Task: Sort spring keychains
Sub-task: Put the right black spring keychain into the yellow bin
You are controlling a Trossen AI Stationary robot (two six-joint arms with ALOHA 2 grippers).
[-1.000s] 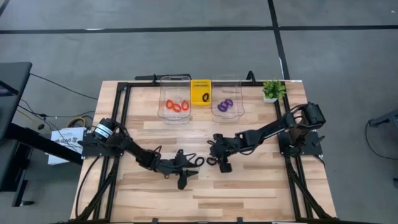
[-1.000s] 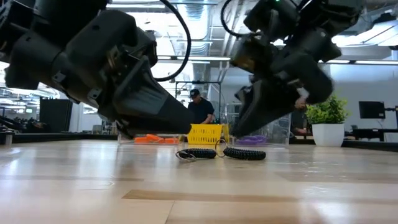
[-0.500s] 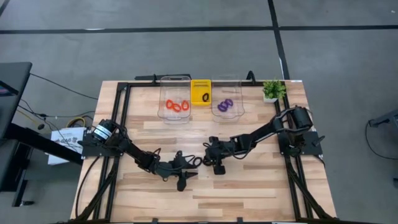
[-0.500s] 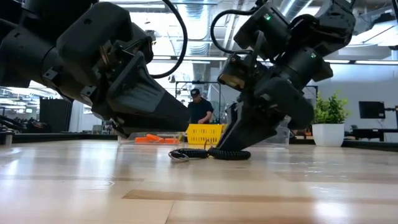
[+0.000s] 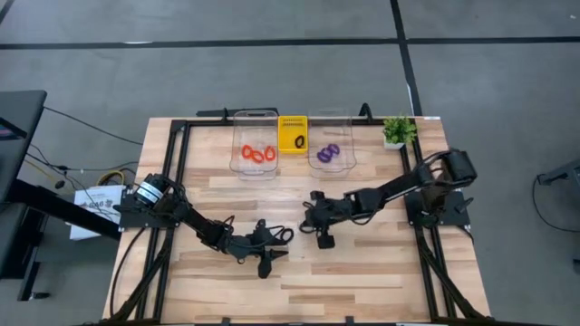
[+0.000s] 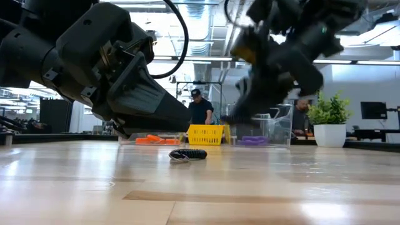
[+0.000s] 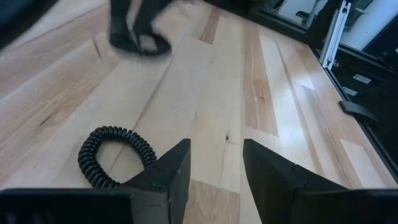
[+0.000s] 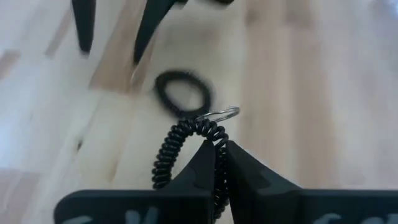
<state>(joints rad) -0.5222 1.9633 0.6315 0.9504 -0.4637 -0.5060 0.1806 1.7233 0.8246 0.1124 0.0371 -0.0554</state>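
Observation:
My right gripper [image 8: 217, 149] is shut on a black spring keychain [image 8: 186, 143] and holds it above the table's middle [image 5: 308, 226]. A second black spring keychain [image 7: 115, 155] lies flat on the wood [image 5: 285, 234]. It sits just outside one finger of my open left gripper [image 7: 216, 155], and I cannot tell whether the two touch. At the far edge, orange-red keychains [image 5: 256, 154] lie in a clear bin, one black keychain [image 5: 297, 141] in the yellow bin, and purple keychains [image 5: 328, 154] in another clear bin. My right gripper pinches the black coil between its two fingertips, close to the end with the metal ring [image 8: 224, 114]. The fingers slant down from the table's right side. The coil is lifted clear of the wood and curves back beside the fingers [image 8: 163, 168].
A small potted plant [image 5: 397, 131] stands at the far right corner. The three bins sit in a row along the far edge. Bare wood [image 5: 362, 272] lies along the near side. A person [image 6: 201, 109] stands in the room beyond the table.
My right gripper moved toward the table's left and down onto one of the two black keychains lying side by side. It shut on that keychain, then rose and drew back toward the right with it. The other black keychain stayed on the wood by my left gripper.

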